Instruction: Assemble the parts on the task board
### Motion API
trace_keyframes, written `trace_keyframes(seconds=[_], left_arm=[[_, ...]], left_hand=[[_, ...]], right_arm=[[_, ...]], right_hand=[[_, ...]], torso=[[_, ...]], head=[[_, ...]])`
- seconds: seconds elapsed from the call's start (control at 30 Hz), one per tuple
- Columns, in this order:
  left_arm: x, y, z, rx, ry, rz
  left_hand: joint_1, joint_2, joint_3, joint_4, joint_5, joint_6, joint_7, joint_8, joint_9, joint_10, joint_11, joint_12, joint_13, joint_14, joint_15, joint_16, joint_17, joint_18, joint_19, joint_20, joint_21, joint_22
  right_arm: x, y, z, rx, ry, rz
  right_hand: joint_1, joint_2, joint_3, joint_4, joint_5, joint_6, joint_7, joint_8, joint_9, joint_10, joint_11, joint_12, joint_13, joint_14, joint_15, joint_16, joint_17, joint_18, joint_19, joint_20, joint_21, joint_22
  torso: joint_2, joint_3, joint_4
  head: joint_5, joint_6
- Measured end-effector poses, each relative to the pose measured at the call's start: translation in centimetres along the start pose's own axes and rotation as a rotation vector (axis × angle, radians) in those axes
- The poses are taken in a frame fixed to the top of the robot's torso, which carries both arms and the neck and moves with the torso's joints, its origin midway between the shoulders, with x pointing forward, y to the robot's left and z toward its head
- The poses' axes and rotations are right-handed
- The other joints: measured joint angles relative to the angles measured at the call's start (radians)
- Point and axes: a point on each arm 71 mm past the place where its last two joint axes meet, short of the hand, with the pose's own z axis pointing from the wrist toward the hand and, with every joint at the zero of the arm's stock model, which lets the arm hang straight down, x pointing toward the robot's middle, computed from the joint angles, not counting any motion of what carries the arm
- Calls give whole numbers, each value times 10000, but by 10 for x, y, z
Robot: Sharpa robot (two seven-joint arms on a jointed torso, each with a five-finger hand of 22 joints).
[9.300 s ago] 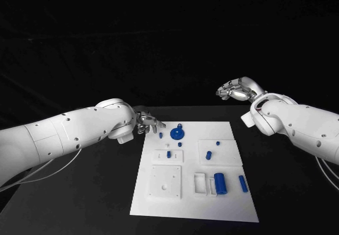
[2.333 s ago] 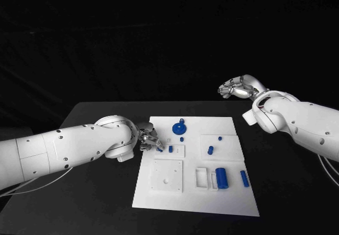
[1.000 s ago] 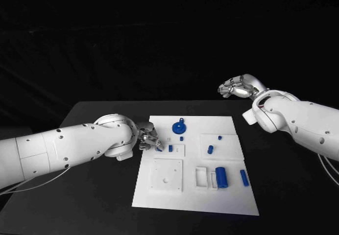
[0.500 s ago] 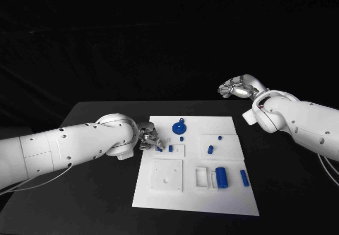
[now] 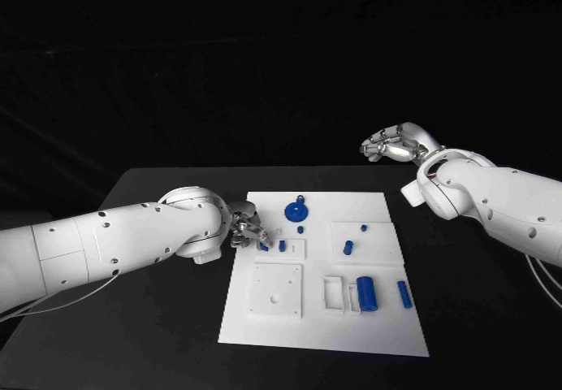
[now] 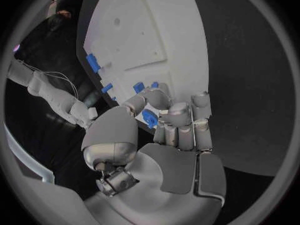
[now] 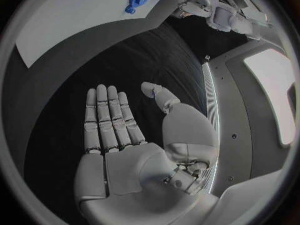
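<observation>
Black cloth hangs behind a black table on which the white task board lies lengthwise before the robot. On the board's far end sits a round blue disc with a loop, beside it two small blue pegs and a longer blue peg on a raised white block; nearer the robot lie a blue cylinder and a slim blue bar next to a white slotted holder, with a square white plate beside it. The left hand is low over the board's left edge, its fingers curled round a small blue part that the left wrist view shows pinched between thumb and fingers, close to the little white fixture that carries another blue peg. The right hand is raised well away beyond the board's far right corner, part open, fingers loosely curled, holding nothing. By my reading the step in hand is seating this small part in that fixture; the next move calls for opening the fingers to let go of it there.
</observation>
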Motion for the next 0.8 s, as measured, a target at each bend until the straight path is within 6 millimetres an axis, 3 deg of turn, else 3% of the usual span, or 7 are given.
trace_keyframes(seconds=[0.5,0.53,0.57,0.63,0.8], left_arm=[[1,-1,1,-27,-29,110],[1,-1,1,-29,-25,118],[1,-2,1,-28,-11,131],[3,-3,1,-9,44,158],[3,-3,1,-2,108,221]], left_hand=[[-7,-92,-69,-17,-14,217,-101,103,-9,14,12,122,45,1,3,99,53,0,38,-38,52,26],[-28,-68,-70,-17,268,218,-101,139,-9,10,9,176,58,2,3,111,64,0,39,-39,71,36],[-82,-14,-74,-43,937,219,-101,166,-9,-3,-4,235,80,7,1,158,82,0,39,-39,72,58],[-187,91,-127,-115,1496,287,-113,215,-57,-1,-9,245,90,38,-3,186,92,0,39,-39,72,82],[-243,147,-164,-157,1720,305,-119,226,-46,1,-11,284,103,42,-2,186,94,1,38,-38,72,91]], right_arm=[[0,0,0,0,4,2],[0,0,0,0,5,2],[0,0,0,0,5,2],[0,0,0,0,5,2],[0,0,0,-3,8,4]], right_hand=[[0,0,0,0,-1,1,0,0,1,0,0,0,0,3,-3,0,-8,0,0,0,0,-1],[0,0,0,0,-1,1,0,0,1,0,0,0,0,3,-3,0,-8,0,0,0,0,-1],[0,0,0,0,-1,1,0,0,1,0,0,0,0,3,-3,0,-8,0,0,0,0,-2],[0,0,0,0,22,1,-1,0,1,0,0,0,0,3,-3,0,-8,0,0,0,0,-2],[0,0,0,0,44,1,0,0,1,0,0,0,0,4,-4,0,-8,0,1,0,0,-2]], torso=[[3,-3,2],[2,-3,1],[3,-3,1],[2,-2,1],[2,1,0]], head=[[-6,16],[-6,16],[-6,14],[-7,11],[-15,10]])
